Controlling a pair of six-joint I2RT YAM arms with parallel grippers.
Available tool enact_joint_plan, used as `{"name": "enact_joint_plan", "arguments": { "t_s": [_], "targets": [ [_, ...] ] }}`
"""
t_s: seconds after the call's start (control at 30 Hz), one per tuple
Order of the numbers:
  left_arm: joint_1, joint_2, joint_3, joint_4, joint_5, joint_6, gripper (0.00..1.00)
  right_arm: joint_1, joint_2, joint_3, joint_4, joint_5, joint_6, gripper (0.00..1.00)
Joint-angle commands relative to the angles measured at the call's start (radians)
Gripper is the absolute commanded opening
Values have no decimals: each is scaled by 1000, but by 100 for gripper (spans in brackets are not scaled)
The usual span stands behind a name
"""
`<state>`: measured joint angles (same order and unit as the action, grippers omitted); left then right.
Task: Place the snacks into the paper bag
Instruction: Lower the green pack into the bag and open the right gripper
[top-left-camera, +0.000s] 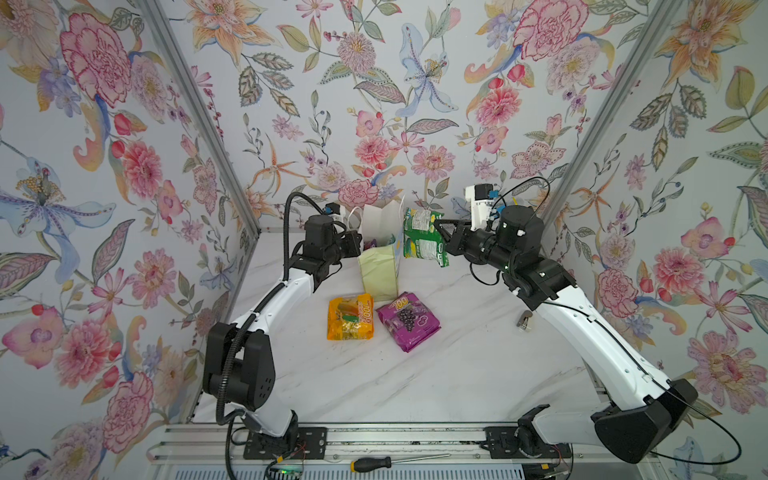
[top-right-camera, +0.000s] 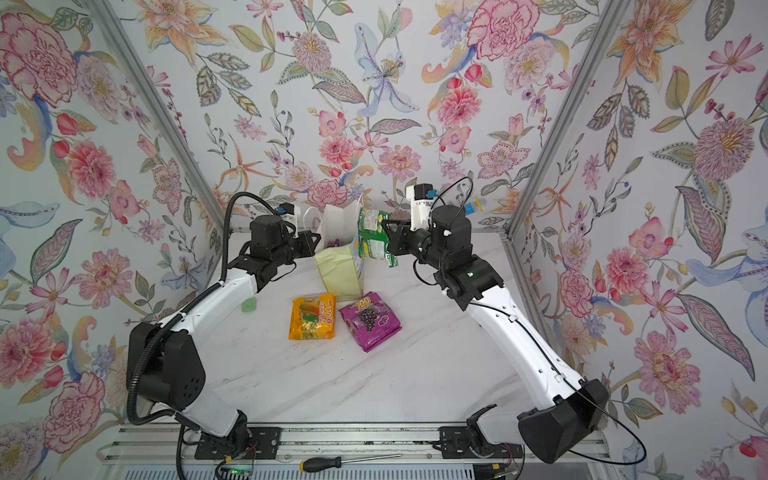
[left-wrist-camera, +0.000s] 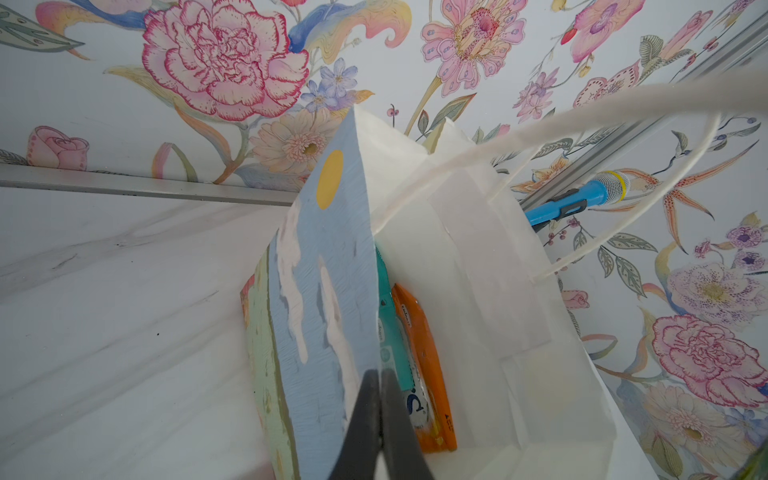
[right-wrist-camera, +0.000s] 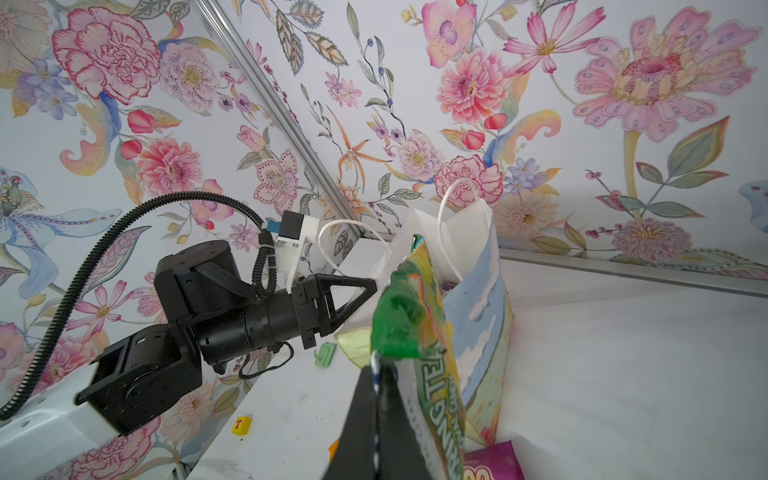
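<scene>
Green packet (top-left-camera: 424, 237) aloft, pinched at one edge by the right gripper (top-left-camera: 438, 227), just beside the open mouth of the paper bag (top-left-camera: 379, 272) upright toward the far edge of the table (top-left-camera: 457, 374). Left gripper (left-wrist-camera: 379, 374) pressed together on the bag's blue-printed wall, teal packet (left-wrist-camera: 390, 332) and orange packet (left-wrist-camera: 424, 365) inside. Orange-yellow packet (top-left-camera: 350, 316) and purple grape packet (top-left-camera: 408, 321) flat side by side mid-table, near the bag's foot.

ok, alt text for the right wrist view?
The right gripper pinches a green packet by its edge, holding it up beside the open paper bag. Across the bag, the left gripper grips its rim. White table, floral walls.
</scene>
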<state>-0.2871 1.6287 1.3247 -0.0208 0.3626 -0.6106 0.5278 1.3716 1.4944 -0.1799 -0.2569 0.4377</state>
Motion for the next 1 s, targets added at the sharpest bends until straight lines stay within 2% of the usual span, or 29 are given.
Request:
{"name": "enact_joint_plan", "arguments": {
  "t_s": [0.0,0.37,0.6,0.7,0.97],
  "targets": [
    [4,-16,1,22,14,1,0,18,32,88,88,-38,-25,0],
    [3,-24,-2,22,11,-2,0,42,235,322,69,-44,-43,0],
    [3,-22,1,22,15,0,0,60,401,527,3,-33,-71,0],
    [5,-25,0,22,16,0,0,72,471,613,-54,3,-99,0],
    [4,-25,-1,23,17,1,0,81,554,688,-153,122,-159,0]
  ]
}}
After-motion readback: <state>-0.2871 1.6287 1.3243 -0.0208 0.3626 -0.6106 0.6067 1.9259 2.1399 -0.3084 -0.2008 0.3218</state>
